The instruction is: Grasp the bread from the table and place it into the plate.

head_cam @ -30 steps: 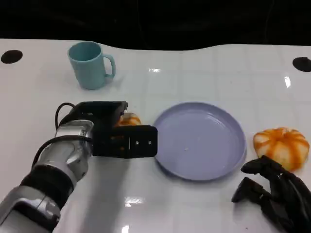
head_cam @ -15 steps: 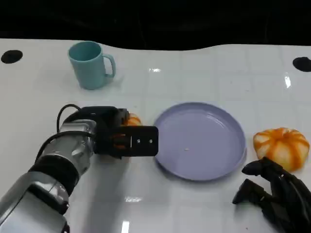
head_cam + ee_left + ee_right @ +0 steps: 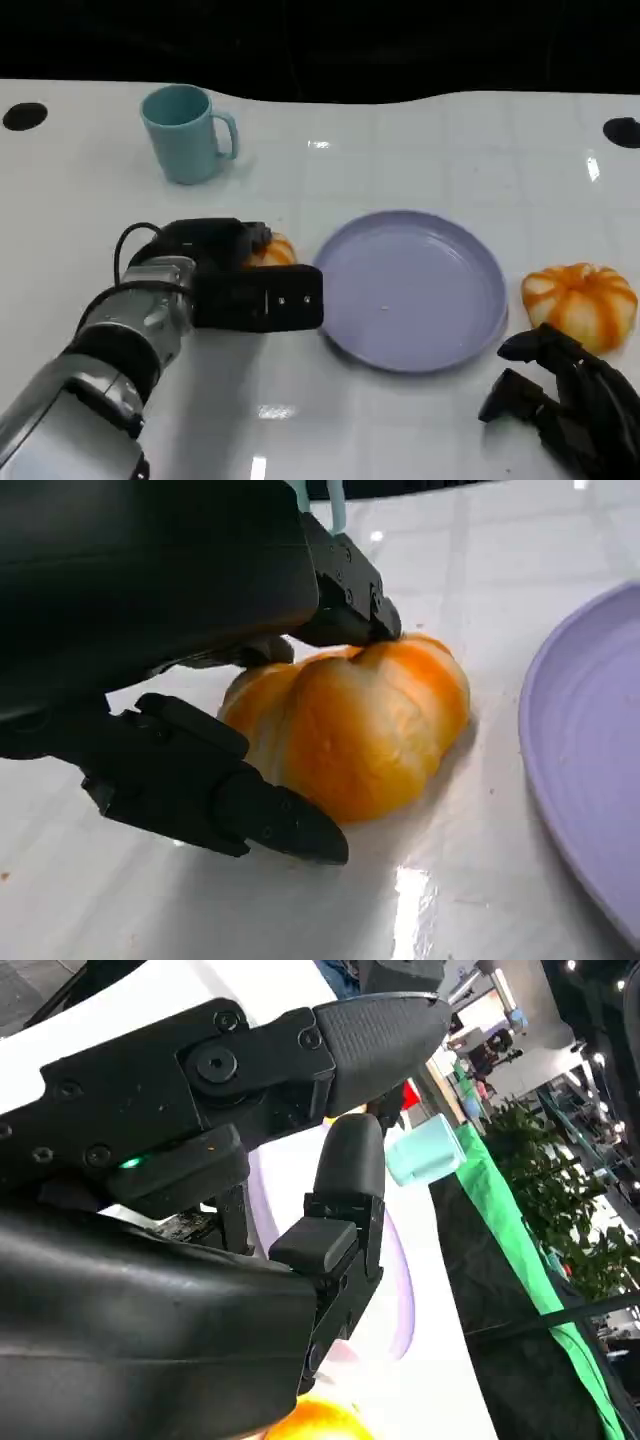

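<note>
Between the fingers (image 3: 250, 815) of the left hand (image 3: 235, 270) the bread (image 3: 350, 730) is bracketed on the desk (image 3: 420, 150), one fingertip touching its top and another lying low at its near side, though a firm grip cannot be confirmed. Just beyond that hand's fingertips the plate (image 3: 410, 290) is found. The bread is judged light, soft and easily crushed, so its rounded flanks should be squeezed gently; the right hand (image 3: 565, 400) is kept empty, fingers loosely apart.
</note>
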Controlling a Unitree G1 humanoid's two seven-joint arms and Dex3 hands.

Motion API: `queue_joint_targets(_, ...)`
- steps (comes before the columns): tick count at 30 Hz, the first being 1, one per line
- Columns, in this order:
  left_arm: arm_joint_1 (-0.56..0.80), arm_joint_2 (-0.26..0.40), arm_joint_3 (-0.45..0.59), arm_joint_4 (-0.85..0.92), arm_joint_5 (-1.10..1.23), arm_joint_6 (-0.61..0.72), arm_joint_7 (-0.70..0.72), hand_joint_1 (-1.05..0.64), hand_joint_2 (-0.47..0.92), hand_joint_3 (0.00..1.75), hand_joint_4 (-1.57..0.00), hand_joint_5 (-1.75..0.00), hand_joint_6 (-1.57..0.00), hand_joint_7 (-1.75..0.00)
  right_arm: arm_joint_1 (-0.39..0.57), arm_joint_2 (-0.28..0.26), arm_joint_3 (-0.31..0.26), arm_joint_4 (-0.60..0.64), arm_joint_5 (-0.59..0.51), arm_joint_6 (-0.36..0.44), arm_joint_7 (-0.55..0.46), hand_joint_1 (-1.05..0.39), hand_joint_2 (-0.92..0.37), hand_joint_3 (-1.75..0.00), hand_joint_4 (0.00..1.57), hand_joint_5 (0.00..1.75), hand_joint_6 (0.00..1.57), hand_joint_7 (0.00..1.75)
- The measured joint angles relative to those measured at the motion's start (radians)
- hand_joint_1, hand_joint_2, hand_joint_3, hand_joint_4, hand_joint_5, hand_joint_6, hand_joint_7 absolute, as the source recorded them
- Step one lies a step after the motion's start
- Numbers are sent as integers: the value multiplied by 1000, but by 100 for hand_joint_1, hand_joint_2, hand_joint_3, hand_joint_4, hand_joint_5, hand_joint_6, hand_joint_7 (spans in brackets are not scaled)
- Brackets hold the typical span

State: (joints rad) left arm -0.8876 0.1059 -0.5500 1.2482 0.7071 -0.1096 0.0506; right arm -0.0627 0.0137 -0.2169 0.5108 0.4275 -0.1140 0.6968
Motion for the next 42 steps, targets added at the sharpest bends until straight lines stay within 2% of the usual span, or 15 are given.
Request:
queue_joint_targets(3, 0, 0, -2, 8, 0, -7, 11, -26, 92, 11, -62, -27, -55, -6, 0, 0, 0, -1, 0, 0, -1, -53, -92, -21, 67, 153, 62, 120)
queue_joint_targets(4, 0, 0, -4, 10, 0, -8, 14, -25, 92, 14, -72, -33, -64, -10, 0, 0, 0, -1, 0, 0, -1, -53, -92, -21, 67, 153, 62, 120)
queue_joint_targets(5, 0, 0, -5, 11, 0, -8, 22, -23, 92, 38, -76, -116, -63, -99, 0, 0, 0, -1, 0, 0, -2, -52, -92, -22, 67, 153, 61, 120)
queue_joint_targets(6, 3, 0, -5, 13, 0, -13, 56, -24, 92, 46, -77, -145, -58, -136, 0, 0, 0, -1, 0, 0, -2, -52, -92, -22, 66, 153, 61, 120)
queue_joint_targets(7, 7, 0, -5, 15, 1, -24, 108, -24, 92, 52, -78, -162, -55, -159, 0, 0, 0, -1, 0, 0, -1, -52, -92, -21, 67, 153, 62, 120)
queue_joint_targets(8, 13, 0, -3, 15, 1, -34, 163, -24, 92, 54, -78, -168, -54, -166, 0, 0, 0, -1, 0, 0, -1, -52, -92, -21, 67, 153, 62, 119)
queue_joint_targets(10, 23, 0, 3, 17, -1, -49, 228, -24, 92, 52, -78, -173, -62, -145, 0, 0, 0, -1, 0, 0, 0, -53, -92, -21, 67, 152, 62, 119)
queue_joint_targets(11, 25, 0, 7, 20, -4, -56, 243, -24, 92, 52, -79, -174, -62, -147, 0, -1, 0, 0, 0, 0, 1, -53, -92, -21, 67, 152, 62, 119)
queue_joint_targets(14, 31, 1, 10, 26, -8, -69, 265, -25, 92, 47, -79, -175, -53, -171, 0, -1, -1, 2, 1, 0, 3, -52, -92, -22, 67, 152, 62, 118)
queue_joint_targets(22, 36, 14, 35, 22, -24, -82, 294, -19, 87, 54, -81, -175, -56, -175, -3, -1, -1, 12, -1, -15, 5, -54, -92, -21, 66, 152, 61, 119)
queue_joint_targets(25, 36, 29, 47, 14, -37, -96, 306, -19, 72, 84, -84, -175, -61, -175, -7, -2, -2, 20, -1, -19, 12, -52, -92, -24, 65, 152, 58, 120)
queue_joint_targets(29, 36, 40, 79, -7, -66, -106, 307, -19, 62, 100, -86, -175, -62, -175, -15, -7, -3, 38, 0, -31, 30, -52, -92, -22, 65, 151, 59, 120)
queue_joint_targets(34, 37, 40, 110, -31, -89, -135, 322, -19, 59, 105, -87, -175, -63, -175, -19, -7, -4, 44, 0, -32, 31, -52, -92, -21, 66, 150, 60, 119)
queue_joint_targets(36, 40, 40, 120, -35, -96, -144, 324, -16, 53, 118, -89, -175, -66, -175, -20, -7, -4, 44, 0, -32, 30, -53, -92, -21, 67, 150, 61, 120)
queue_joint_targets(42, 50, 39, 159, -98, -143, -233, 324, -13, 47, 126, -89, -175, -68, -175, -21, -9, -3, 45, -1, -33, 21, -52, -92, -21, 68, 149, 61, 119)
